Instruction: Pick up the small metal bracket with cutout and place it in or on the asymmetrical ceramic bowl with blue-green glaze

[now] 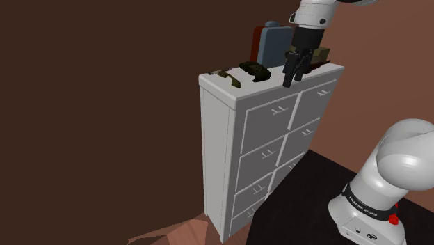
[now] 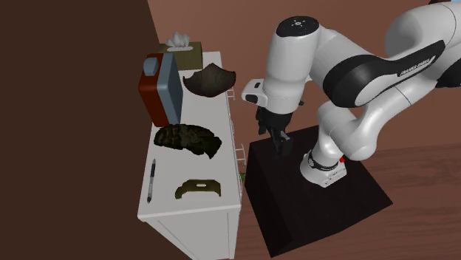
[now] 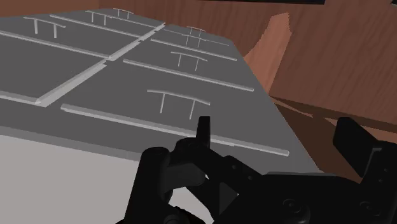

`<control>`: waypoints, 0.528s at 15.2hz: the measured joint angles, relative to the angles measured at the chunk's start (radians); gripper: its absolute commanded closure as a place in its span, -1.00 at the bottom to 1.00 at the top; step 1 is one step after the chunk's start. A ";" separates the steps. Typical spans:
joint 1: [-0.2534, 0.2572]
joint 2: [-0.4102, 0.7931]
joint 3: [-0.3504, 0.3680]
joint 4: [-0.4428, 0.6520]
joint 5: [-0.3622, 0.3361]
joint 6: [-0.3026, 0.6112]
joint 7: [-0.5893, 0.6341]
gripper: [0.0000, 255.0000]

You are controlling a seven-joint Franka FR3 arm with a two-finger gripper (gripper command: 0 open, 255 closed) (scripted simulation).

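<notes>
A small olive-brown bracket (image 2: 198,188) with an arched cutout lies flat near one end of the white dresser top (image 2: 166,210); it also shows at the shoulder view's left end of the top (image 1: 227,77). The bowl (image 2: 210,79) looks dark brown with a jagged, uneven rim and stands toward the other end, upright and empty. My black gripper (image 2: 279,148) hangs off the dresser's front edge, beside the drawers, well apart from both the bracket and the bowl. In the shoulder view the gripper (image 1: 293,78) points down at the top's edge. Its fingers (image 3: 202,130) stand apart, open, holding nothing.
On the dresser top also lie a dark pen (image 2: 151,179), a dark crumpled lump (image 2: 188,139), a red and blue box (image 2: 159,89) and a tissue box (image 2: 179,52). Grey drawer fronts with handles (image 3: 172,102) face the gripper. A brown wall backs the dresser; the black stand (image 2: 310,199) sits below.
</notes>
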 measured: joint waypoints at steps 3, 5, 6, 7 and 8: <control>-0.002 0.042 0.005 0.028 0.017 0.024 0.022 -1.00; -0.007 0.101 0.009 0.062 0.040 0.062 0.049 -1.00; -0.010 0.130 0.008 0.084 0.050 0.077 0.062 -1.00; -0.012 0.169 0.012 0.104 0.062 0.103 0.078 -1.00; -0.012 0.204 0.019 0.132 0.076 0.120 0.098 -1.00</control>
